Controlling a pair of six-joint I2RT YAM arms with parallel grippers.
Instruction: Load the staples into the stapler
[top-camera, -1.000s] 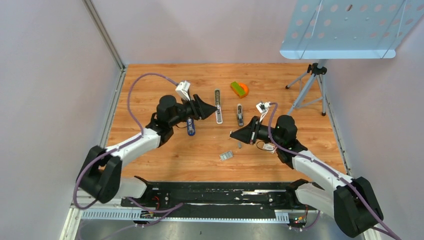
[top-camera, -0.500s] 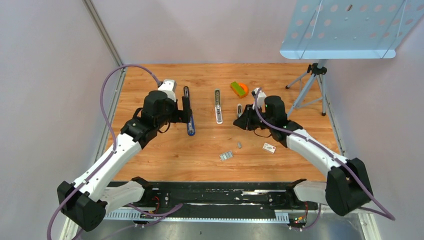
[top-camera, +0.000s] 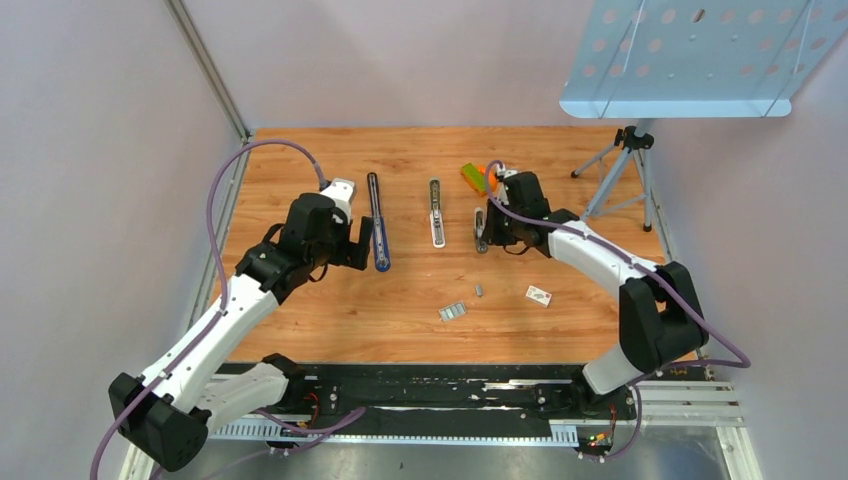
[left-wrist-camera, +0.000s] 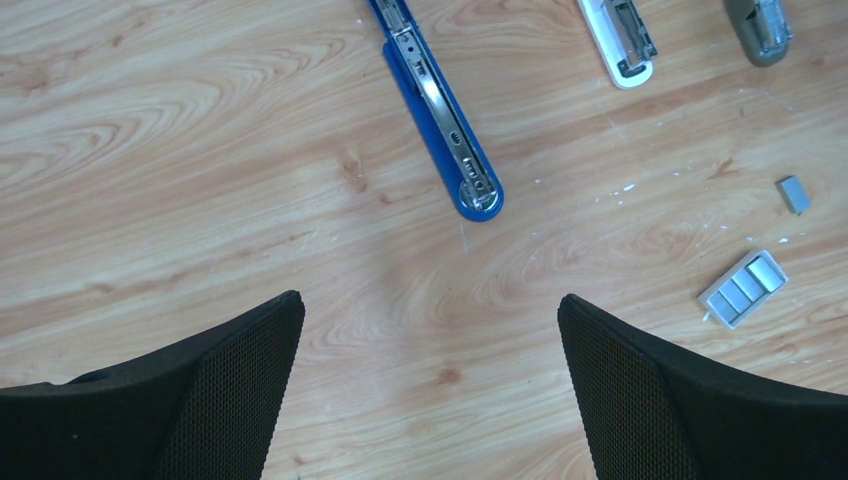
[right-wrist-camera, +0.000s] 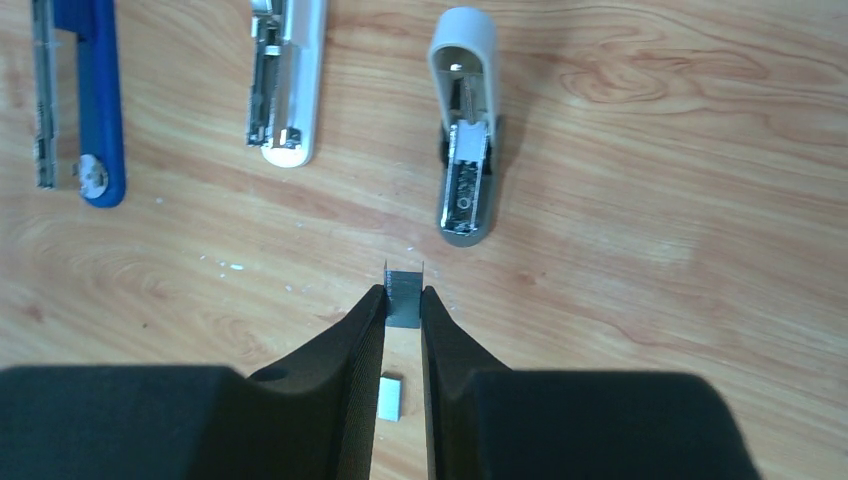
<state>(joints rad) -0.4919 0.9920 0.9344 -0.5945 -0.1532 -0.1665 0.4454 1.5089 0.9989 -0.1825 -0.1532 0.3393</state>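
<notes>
1. Staples (right-wrist-camera: 403, 288): one short silvery-grey strip, nipped right at the tips of the right gripper (right-wrist-camera: 403, 305). Hanging just above the table (right-wrist-camera: 650, 250), a little short of the nose of the grey stapler (right-wrist-camera: 465, 150).
2. Handling guess: next to weightless and stiff along the ribs, but probably only glued together. Likely to snap or shed a few if squeezed hard or twisted. Slick metal too, so could swivel in such a small pinch.
3. Best hold, going by this: across the two flat sides, same as now, keeping the ends free to slide into the channel. The legs point away from the gripper.
4. Right arm: stretched well forward, wrist tipped down over the grey stapler. Lid flipped back, channel showing, looks ready to take the strip.
5. Left gripper (left-wrist-camera: 430, 300): spread wide, nothing in it, hovering over bare wood just near of the blue stapler (left-wrist-camera: 440, 120), which lies opened out flat.
6. Also around: a second loose strip (right-wrist-camera: 391, 396) lying on the wood under the right fingers. A little pack of spare strips (left-wrist-camera: 742, 289) off to the side. White stapler (right-wrist-camera: 285, 90) between the blue and grey ones.
</notes>
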